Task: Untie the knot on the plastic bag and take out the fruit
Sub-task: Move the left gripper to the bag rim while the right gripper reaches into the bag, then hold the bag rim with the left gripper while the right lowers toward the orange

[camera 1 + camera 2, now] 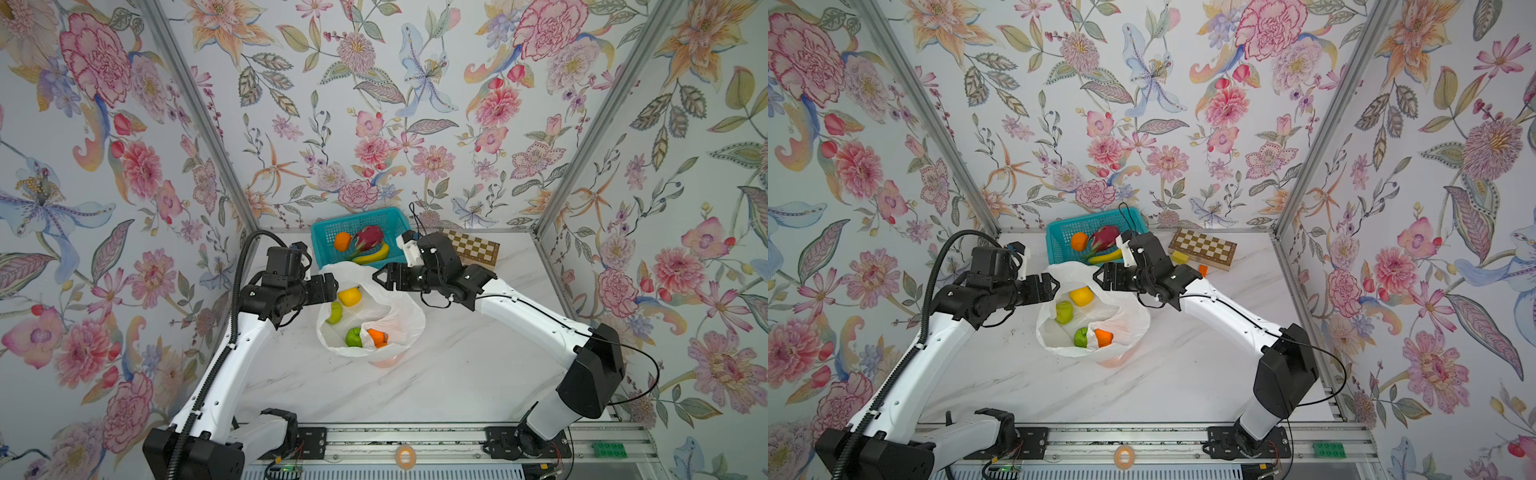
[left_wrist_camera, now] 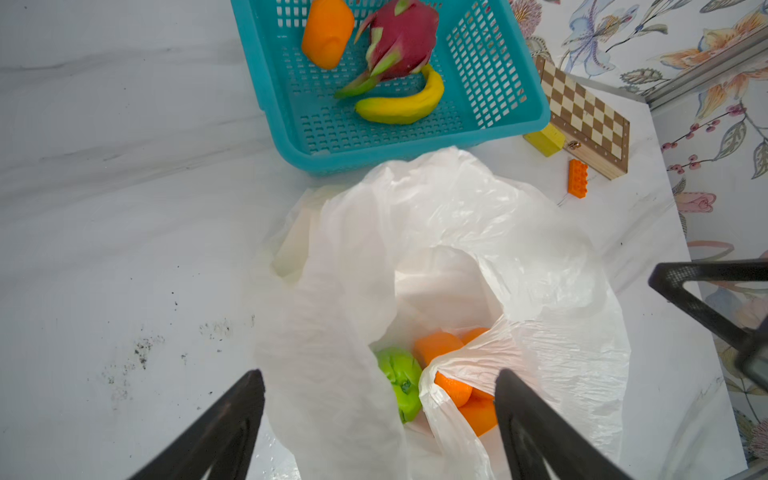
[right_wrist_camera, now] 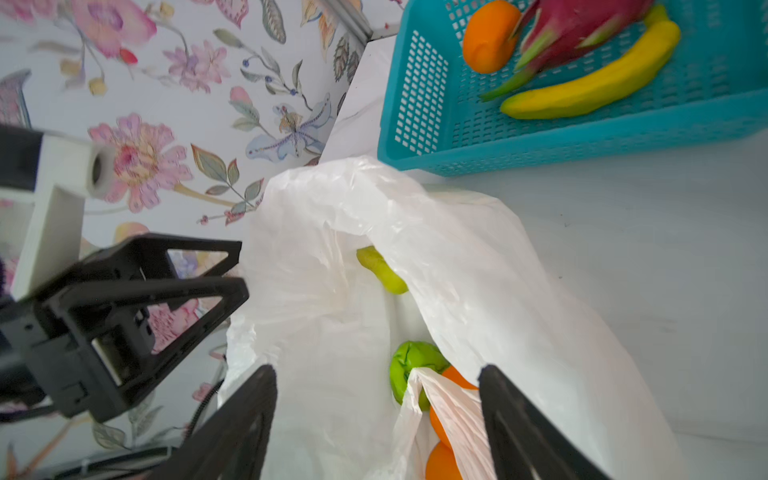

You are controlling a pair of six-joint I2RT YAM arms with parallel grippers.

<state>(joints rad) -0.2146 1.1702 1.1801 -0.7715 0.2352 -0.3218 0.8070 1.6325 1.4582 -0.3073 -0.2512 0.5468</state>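
The plastic bag (image 1: pixel 399 307) (image 1: pixel 1125 316) lies on the marble table with its mouth spread wide; no knot shows. Inside it are fruit: a yellow one (image 1: pixel 349 296), two green ones (image 1: pixel 334 312) (image 1: pixel 353 336) and oranges (image 1: pixel 377 337) (image 2: pixel 436 347). My left gripper (image 1: pixel 332 286) (image 2: pixel 380 374) hangs open at the bag's left rim. My right gripper (image 1: pixel 376 276) (image 3: pixel 377 370) hangs open over the far rim. Loose bag film lies between each pair of jaws, unpinched. A dragon fruit (image 1: pixel 368 237) and an orange (image 1: pixel 343 241) lie in the teal basket (image 1: pixel 361 220).
A banana (image 1: pixel 374 255) also lies in the basket, just behind the bag. A chessboard box (image 1: pixel 473 247), a yellow block (image 1: pixel 1179 257) and an orange brick (image 1: pixel 1203 270) sit at the back right. Floral walls close in three sides; a rail runs along the front.
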